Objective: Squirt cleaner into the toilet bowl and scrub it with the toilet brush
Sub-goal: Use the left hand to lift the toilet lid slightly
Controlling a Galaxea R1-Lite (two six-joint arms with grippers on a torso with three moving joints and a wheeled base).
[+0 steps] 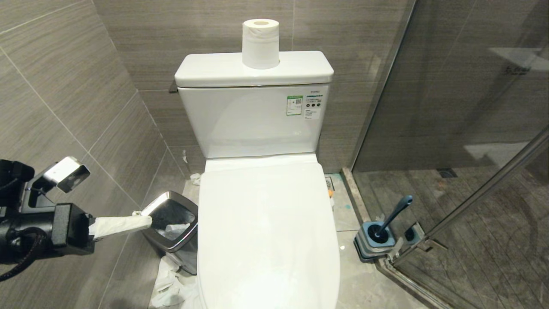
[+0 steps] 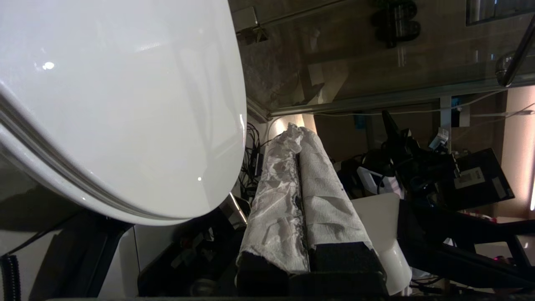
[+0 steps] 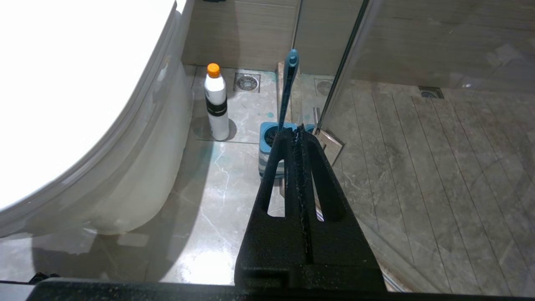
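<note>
The white toilet [image 1: 266, 223] has its lid down, so the toilet bowl is hidden. The teal toilet brush [image 1: 396, 212] stands in its blue-grey holder [image 1: 375, 242] on the floor right of the toilet. My left gripper [image 1: 148, 222] is out at the left, level with the lid's side. It is shut, its fingers [image 2: 322, 188] wrapped in white paper, tips over the bin. In the right wrist view my right gripper [image 3: 297, 129] is shut and empty, pointing at the brush handle [image 3: 288, 88]. A white bottle with an orange cap [image 3: 216, 102] stands by the toilet base, turquoise dabs [image 3: 269, 115] near it.
A square steel bin [image 1: 188, 246] holding tissue stands left of the toilet, with crumpled paper [image 1: 171, 287] on the floor before it. A toilet roll [image 1: 260, 43] sits on the tank. A glass shower partition [image 1: 450, 107] closes off the right side just behind the brush holder.
</note>
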